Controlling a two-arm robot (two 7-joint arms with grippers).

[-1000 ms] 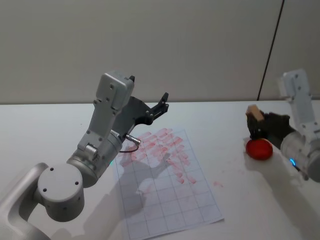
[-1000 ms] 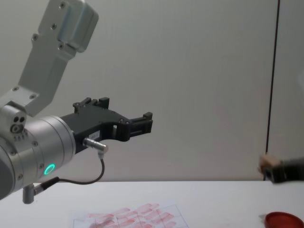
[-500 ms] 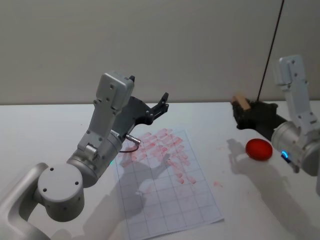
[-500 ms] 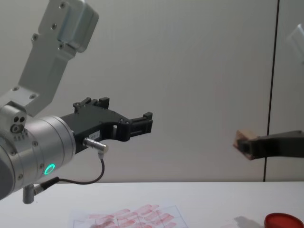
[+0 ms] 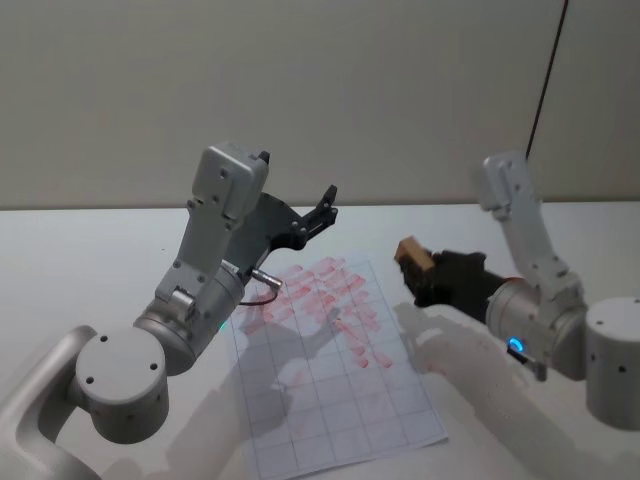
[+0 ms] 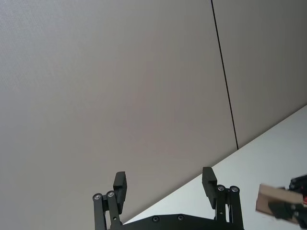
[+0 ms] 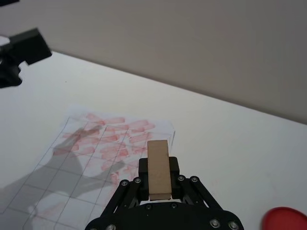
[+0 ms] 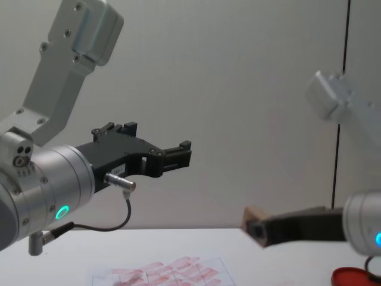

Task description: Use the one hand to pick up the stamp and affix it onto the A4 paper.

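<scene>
Between the right jaws, the stamp (image 7: 158, 167) is clamped by its sides, lengthwise, with its front end sticking out clear ahead of them. I read that grip as deliberate: it leaves the working face free to meet the sheet, though I can't tell which face carries the ink. Block and jaws hang in the air above the worktop (image 5: 80, 260), just off the paper (image 5: 330, 400) at about its 2 o'clock edge. Riding high like this should keep the block from smearing anything short of the sheet.

Red marks crowd the paper's 12 o'clock half, while the grid rows toward 6 o'clock look bare, so I'd judge a fresh cell lies nearer me. The red ink pad (image 8: 354, 277) sits on the worktop out toward 3 o'clock, well apart from the paper.

At the sheet's 11 o'clock corner the left jaws stand apart and empty, raised high, out of the working arm's path.
</scene>
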